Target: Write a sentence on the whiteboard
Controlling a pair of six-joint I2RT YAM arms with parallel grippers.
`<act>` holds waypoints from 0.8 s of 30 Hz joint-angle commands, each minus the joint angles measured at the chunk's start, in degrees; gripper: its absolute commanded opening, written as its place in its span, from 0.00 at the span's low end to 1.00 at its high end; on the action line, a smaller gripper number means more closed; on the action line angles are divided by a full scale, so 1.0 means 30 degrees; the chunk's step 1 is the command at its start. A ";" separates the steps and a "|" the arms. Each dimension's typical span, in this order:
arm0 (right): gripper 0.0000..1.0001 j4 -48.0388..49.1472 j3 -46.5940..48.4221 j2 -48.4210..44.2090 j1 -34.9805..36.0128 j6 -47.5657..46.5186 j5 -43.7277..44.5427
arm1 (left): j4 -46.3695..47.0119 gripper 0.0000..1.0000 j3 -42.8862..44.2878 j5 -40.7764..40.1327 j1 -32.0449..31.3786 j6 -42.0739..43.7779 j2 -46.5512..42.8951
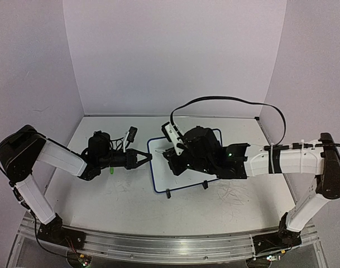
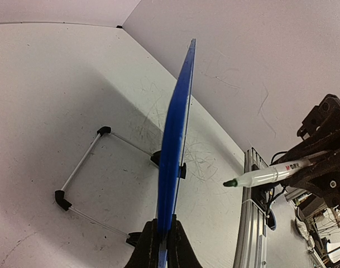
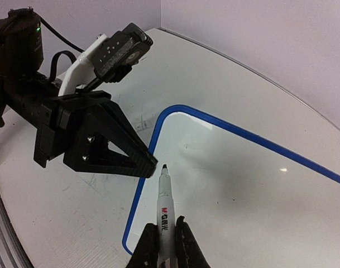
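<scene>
The whiteboard (image 1: 161, 174), white with a blue rim, stands mid-table on two small black feet (image 1: 168, 194). My left gripper (image 1: 149, 157) is shut on its left rim; in the left wrist view the board (image 2: 178, 123) runs edge-on out of the jaws (image 2: 163, 237). My right gripper (image 3: 165, 234) is shut on a white marker (image 3: 165, 215). The marker's dark tip (image 3: 164, 167) hangs just over the board's face (image 3: 242, 184), near its left edge and beside the left fingers (image 3: 111, 151). No sentence shows on the board. From above, the right gripper (image 1: 170, 161) is over the board's left half.
Faint grey scribbles mark the tabletop (image 1: 231, 195). A thin wire stand (image 2: 80, 167) reaches out behind the board. A small green item (image 1: 111, 169) shows under the left arm. Walls close the back and sides; a metal rail (image 2: 250, 223) runs along the near edge.
</scene>
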 commanded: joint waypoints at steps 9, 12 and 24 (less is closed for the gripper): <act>0.00 0.0790 0.1317 0.0897 0.0050 -0.0288 0.0833 | 0.0639 0.00 0.0090 0.0355 -0.0167 0.0107 0.0006; 0.00 0.0769 0.1457 0.1101 0.0058 -0.0308 0.0860 | 0.0634 0.00 0.0080 0.0356 -0.0163 0.0149 -0.0041; 0.00 0.0751 0.1723 0.1437 0.0057 -0.0302 0.1122 | 0.0644 0.00 0.0080 0.0389 -0.0155 0.0168 -0.0083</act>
